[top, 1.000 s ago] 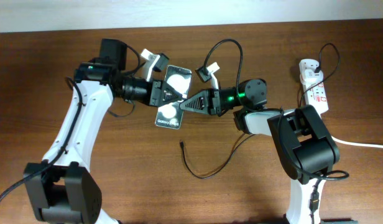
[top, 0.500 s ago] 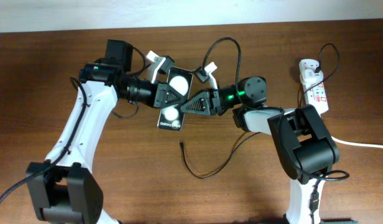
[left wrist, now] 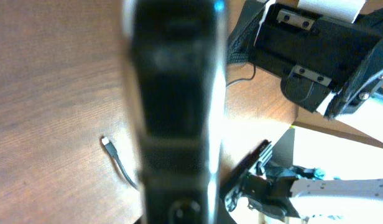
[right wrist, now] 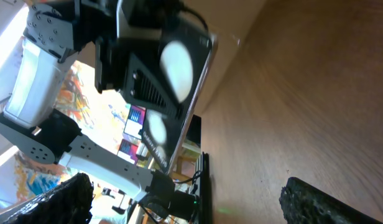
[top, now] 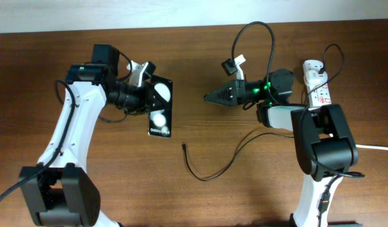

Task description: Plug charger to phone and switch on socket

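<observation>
The phone [top: 161, 116], a black slab with two white round patches, hangs tilted above the table at left centre. My left gripper [top: 148, 98] is shut on the middle of its long side. In the left wrist view the phone [left wrist: 173, 106] fills the middle as a dark blur. My right gripper [top: 210, 97] stands open and apart from the phone, pointing left at it. The right wrist view shows the phone [right wrist: 176, 81] ahead between the wide-set fingertips [right wrist: 331, 202]. The charger's thin black cable [top: 210, 175] lies on the table, its plug tip [top: 183, 147] below the phone. The white socket [top: 318, 85] sits at far right.
A thick white cord [top: 370, 146] runs off the right edge from the socket. A thin black cable loop [top: 336, 53] rises beside the socket. The table's far edge meets a pale wall [top: 181, 12] at the top. The charger plug tip [left wrist: 106, 142] also shows on bare wood.
My right gripper opened, let go of the phone and drew back to the right. The left gripper closed on the phone and carried it left.
</observation>
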Available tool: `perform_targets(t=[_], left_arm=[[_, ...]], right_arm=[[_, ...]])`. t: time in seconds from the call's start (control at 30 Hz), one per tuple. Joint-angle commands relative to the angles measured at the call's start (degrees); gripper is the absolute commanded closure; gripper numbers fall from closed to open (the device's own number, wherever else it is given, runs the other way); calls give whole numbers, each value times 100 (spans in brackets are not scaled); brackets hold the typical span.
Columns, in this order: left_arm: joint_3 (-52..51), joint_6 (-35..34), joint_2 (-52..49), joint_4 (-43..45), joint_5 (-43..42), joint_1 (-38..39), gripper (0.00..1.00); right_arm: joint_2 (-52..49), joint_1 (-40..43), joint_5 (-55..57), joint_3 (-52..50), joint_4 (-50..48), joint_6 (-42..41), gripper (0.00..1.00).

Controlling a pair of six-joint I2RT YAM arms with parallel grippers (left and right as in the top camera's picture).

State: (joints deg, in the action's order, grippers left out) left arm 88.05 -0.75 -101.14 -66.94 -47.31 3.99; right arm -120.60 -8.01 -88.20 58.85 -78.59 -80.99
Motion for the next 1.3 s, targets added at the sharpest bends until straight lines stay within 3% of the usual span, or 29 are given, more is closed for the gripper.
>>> perform_targets(t=[0.0,0.07,0.1,0.17,0.27,0.33,0.4,0.47,0.53,0.8,1.27], left_arm=[[4,-391,142,-269,1051,236,100],[4,-2168,142,-483,2938,592,100],[4,-2931,142,-546,3346,807,100],[4,-3560,142,-581,3217,1172,100],[4,-3543,142,-732,1759,1351,100],[4,-3283,142,-1029,-22,1344,100],[4,-3283,142,-1287,-846,1351,96],[4,-3285,142,-1720,-1386,1355,100],[4,-3285,142,-1963,-1707,1355,100],[4,-3287,142,-2981,-2761,1355,100],[4,-3294,142,-2914,-3241,1349,100]], right_arm=[[52,166,-61,-79,-22,59,1],[42,175,-59,-79,133,59,1],[33,175,-55,-79,352,79,1],[28,173,-52,-79,883,223,1],[28,179,-28,-79,1921,772,1],[28,258,302,-79,3053,1333,1],[28,330,654,-81,3687,1884,1],[28,365,793,-81,4140,2581,1],[28,354,791,-81,4135,2957,1],[28,354,791,-81,4133,2957,1],[28,354,791,-81,4133,2957,1]])
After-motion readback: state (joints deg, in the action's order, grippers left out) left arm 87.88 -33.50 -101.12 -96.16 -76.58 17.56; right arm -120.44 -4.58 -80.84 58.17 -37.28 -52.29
